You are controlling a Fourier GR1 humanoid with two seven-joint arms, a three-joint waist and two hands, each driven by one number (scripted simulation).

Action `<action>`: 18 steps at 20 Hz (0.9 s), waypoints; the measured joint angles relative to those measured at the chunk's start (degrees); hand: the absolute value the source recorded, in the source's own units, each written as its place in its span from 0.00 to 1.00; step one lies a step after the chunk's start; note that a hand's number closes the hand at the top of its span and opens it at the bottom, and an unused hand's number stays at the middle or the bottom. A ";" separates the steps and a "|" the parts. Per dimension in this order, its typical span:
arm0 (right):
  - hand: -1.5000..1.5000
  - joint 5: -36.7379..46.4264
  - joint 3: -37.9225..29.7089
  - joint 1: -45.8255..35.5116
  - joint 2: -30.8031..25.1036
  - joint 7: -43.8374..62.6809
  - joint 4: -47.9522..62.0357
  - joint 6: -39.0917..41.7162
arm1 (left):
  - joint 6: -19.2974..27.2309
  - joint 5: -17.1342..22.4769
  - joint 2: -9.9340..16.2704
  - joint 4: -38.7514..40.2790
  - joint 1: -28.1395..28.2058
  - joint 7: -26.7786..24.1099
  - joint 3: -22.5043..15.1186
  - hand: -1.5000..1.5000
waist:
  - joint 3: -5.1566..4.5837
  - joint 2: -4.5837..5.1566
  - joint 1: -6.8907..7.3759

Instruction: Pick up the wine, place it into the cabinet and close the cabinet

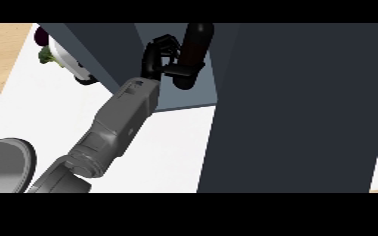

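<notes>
At the upper middle of the frame the left hand [164, 55] grips the wine bottle [193, 50] inside the open cabinet [184, 97], so pickup looks done, while release and closing the door [295, 110] remain.

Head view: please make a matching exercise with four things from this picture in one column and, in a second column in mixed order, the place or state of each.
Things
1. wine bottle
2. cabinet door
3. round grey part of the left arm
4. left hand

Places or states
A. at the view's lower left edge, over the white counter
B. dark panel filling the view's right side, standing open
C. curled round a dark thing at the cabinet's opening
D. dark and upright, held inside the cabinet's opening

Pairs: 1-D, 2-B, 3-A, 4-C
</notes>
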 measured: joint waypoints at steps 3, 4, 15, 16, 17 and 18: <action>0.00 -0.15 0.08 0.07 0.04 -0.73 0.04 0.35 | 0.99 -0.65 0.44 1.58 -1.22 -0.89 0.01 0.00 | -0.01 0.20 -0.32; 0.00 -0.22 0.10 0.32 -0.09 -1.01 0.05 0.53 | 1.46 -0.87 0.54 2.09 -1.79 -0.88 -0.02 0.00 | 0.00 0.22 -0.45; 0.00 -0.75 0.10 0.53 -0.37 -2.76 0.30 2.23 | 5.99 -2.77 3.07 6.19 -4.28 -2.98 -0.31 0.00 | -0.05 0.79 -1.02; 0.00 -0.78 0.20 0.70 -0.33 -2.95 0.33 2.27 | 5.69 -2.65 3.35 6.21 -4.64 -2.92 -0.09 0.00 | -0.06 0.78 -1.06; 0.00 -0.80 0.19 0.83 -0.31 -3.09 0.34 2.25 | 5.03 -2.41 3.49 6.08 -4.88 -3.01 0.21 0.00 | -0.07 0.76 -1.08; 0.00 -0.83 0.23 0.91 -0.31 -3.26 0.30 2.27 | 4.19 -2.33 3.67 5.92 -5.27 -3.03 0.35 0.00 | -0.08 0.71 -1.12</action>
